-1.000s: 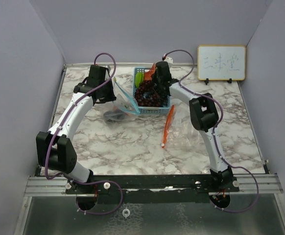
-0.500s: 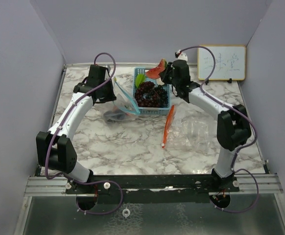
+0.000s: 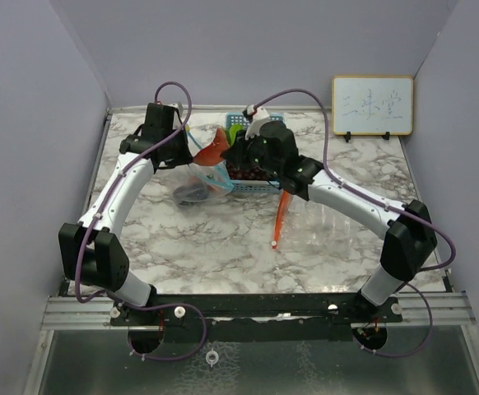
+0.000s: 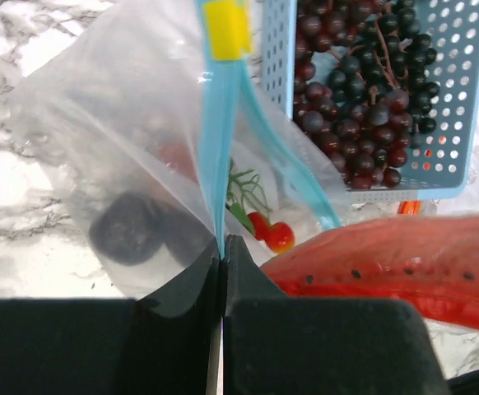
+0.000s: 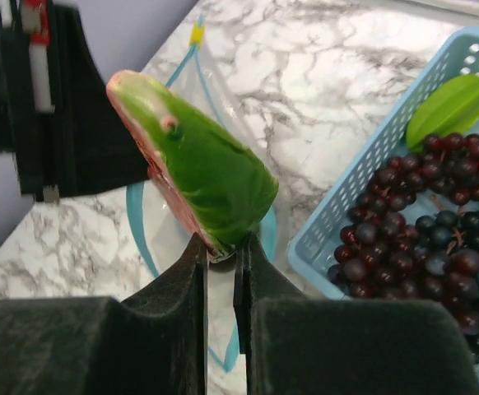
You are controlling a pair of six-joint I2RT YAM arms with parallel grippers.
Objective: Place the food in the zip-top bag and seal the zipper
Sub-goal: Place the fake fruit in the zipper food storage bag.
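The right gripper (image 5: 221,247) has its fingers clamped on the bottom tip of the watermelon wedge (image 5: 198,177). The wedge is green rind toward the wrist cam, with the red flesh showing from above. It's held up in the air, right over the open mouth of the zip-top bag (image 4: 99,148), so not in yet.

The left gripper (image 4: 223,247) is squeezed tight on the bag's rim, pinching the blue zipper strip so that side of the bag stands up and the mouth gapes toward the wedge.

Through the plastic you can see a couple of cherry tomatoes (image 4: 272,234) with green stems and a dark lump (image 4: 128,230), too blurry to say what that one is.

Just beside the bag sits the light-blue basket (image 5: 363,181), holding a big pile of dark purple grapes (image 4: 363,99) and a green star fruit.

All of it is toward the back of the marble table (image 3: 215,247). A second bag (image 3: 282,210) with an orange zipper lies flat nearer the front, and a whiteboard (image 3: 372,105) leans against the back wall on the right.
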